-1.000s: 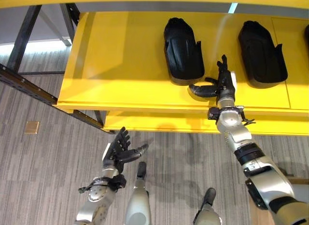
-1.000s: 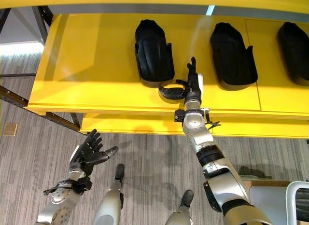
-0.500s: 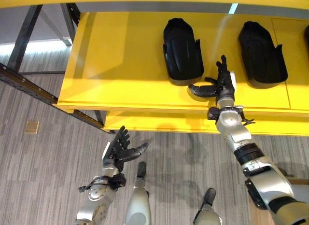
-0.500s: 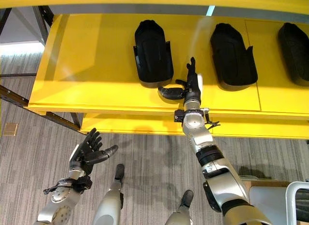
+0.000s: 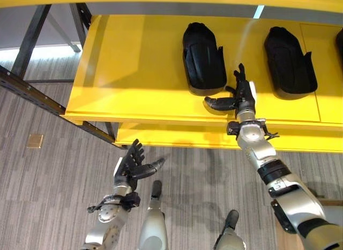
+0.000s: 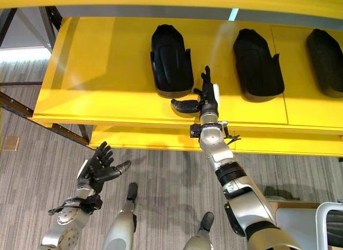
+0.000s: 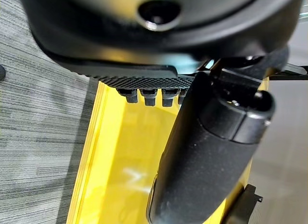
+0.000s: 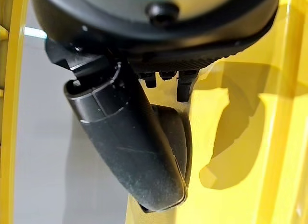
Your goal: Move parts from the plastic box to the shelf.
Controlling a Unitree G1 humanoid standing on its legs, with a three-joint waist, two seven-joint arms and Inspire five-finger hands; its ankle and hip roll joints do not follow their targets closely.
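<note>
Left eye view: right hand [image 5: 242, 97] over the yellow metal shelf [image 5: 139, 73], fingers [image 5: 239, 77] straight and released, thumb out sideways; the nearest black moulded plastic part [image 5: 202, 57] lies just beside the fingertips, apart from them; a second black part [image 5: 288, 60] lies on the fingers' other side.
Right eye view: left hand [image 6: 96, 168] high over the grey striped floor [image 6: 32, 180], fingers spread, holding nothing; a third black part [image 6: 326, 62] lies further along the shelf.
Left wrist view: fingertips straight before the yellow shelf edge.
Right wrist view: fingertips straight, thumb extended above the shelf surface.
Writing: none readable.
</note>
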